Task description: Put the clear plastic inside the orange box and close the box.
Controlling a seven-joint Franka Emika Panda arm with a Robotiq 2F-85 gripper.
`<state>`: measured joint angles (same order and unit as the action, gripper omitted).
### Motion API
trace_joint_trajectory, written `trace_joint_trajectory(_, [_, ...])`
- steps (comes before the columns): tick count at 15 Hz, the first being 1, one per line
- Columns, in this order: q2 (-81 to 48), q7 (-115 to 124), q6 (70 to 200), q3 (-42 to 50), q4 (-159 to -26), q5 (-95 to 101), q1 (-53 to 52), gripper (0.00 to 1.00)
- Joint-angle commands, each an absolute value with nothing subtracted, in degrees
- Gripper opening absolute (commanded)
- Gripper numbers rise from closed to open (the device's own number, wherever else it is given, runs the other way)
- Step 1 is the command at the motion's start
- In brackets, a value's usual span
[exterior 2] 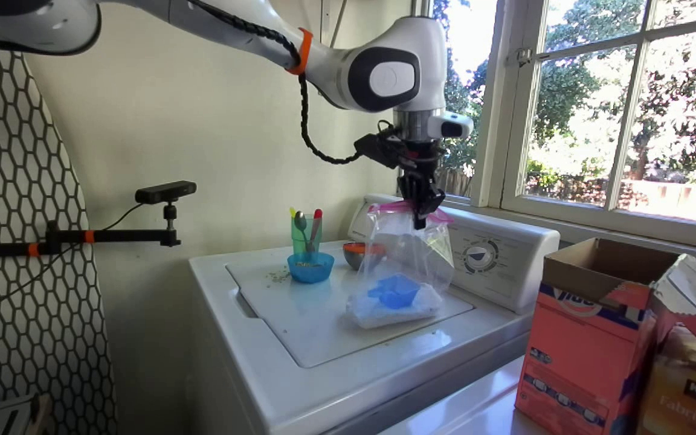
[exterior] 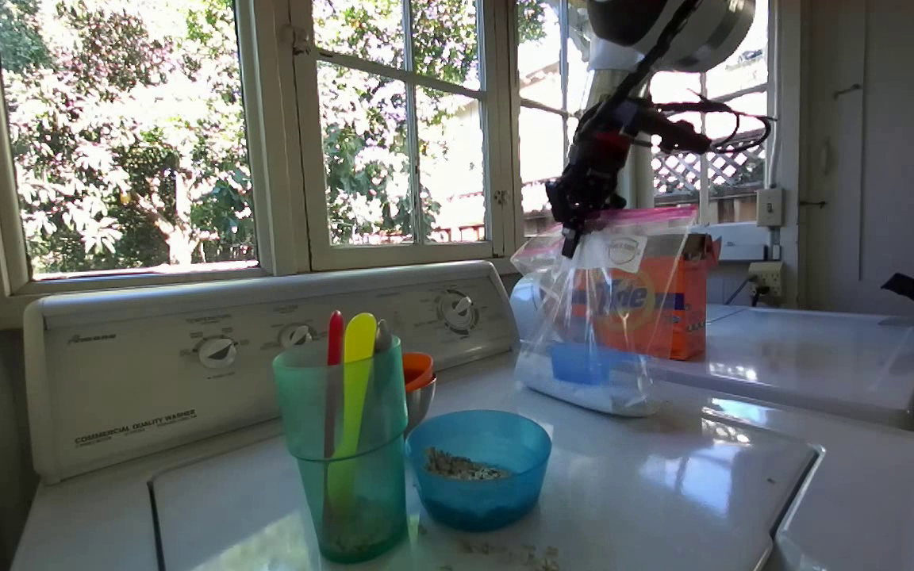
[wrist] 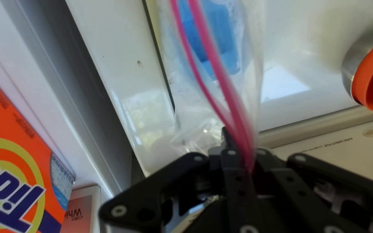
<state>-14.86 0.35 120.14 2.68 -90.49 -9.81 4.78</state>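
Observation:
My gripper (exterior: 573, 238) is shut on the pink-edged top of the clear plastic (exterior: 536, 349), a see-through bag holding white powder and a blue scoop (exterior 2: 397, 292). Over the washer lid the bag hangs upright beneath the fingers; whether its bottom touches the lid I cannot tell. In the wrist view the two pink strips of the clear plastic (wrist: 251, 81) run down between the gripper's (wrist: 243, 152) fingers. The orange box (exterior 2: 583, 356) stands apart from the bag, its top open and a flap (exterior 2: 695, 293) folded outward. Its Tide face (wrist: 8, 187) shows at the wrist view's lower left.
On the washer stand a teal tumbler (exterior: 350, 507) with spoons, a blue bowl (exterior: 497, 500) of oats, and a steel cup with an orange rim (exterior 2: 360, 249). The washer's control panel (exterior: 163, 381) rises behind. A Kirkland box (exterior 2: 686, 399) stands beside the orange box.

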Motion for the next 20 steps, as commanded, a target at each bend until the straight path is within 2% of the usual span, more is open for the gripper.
trace_joint_trajectory(1, [-12.13, -2.05, 112.80, 2.30, -86.19, -12.67, 6.17, 0.00])
trace_joint_trajectory(9, [-12.37, -8.20, 98.95, 2.52, -74.80, -20.87, 8.08, 0.00])
trace_joint_trajectory(10, [-11.11, -6.08, 103.35, 2.63, -78.76, -17.65, 6.67, 0.02])
trace_joint_trajectory(17, [-11.91, -7.46, 100.95, 2.61, -76.59, -19.24, 7.56, 0.00])
trace_joint_trajectory(20, [-13.91, -8.59, 105.26, 2.83, -73.59, -19.26, 7.87, 0.00])
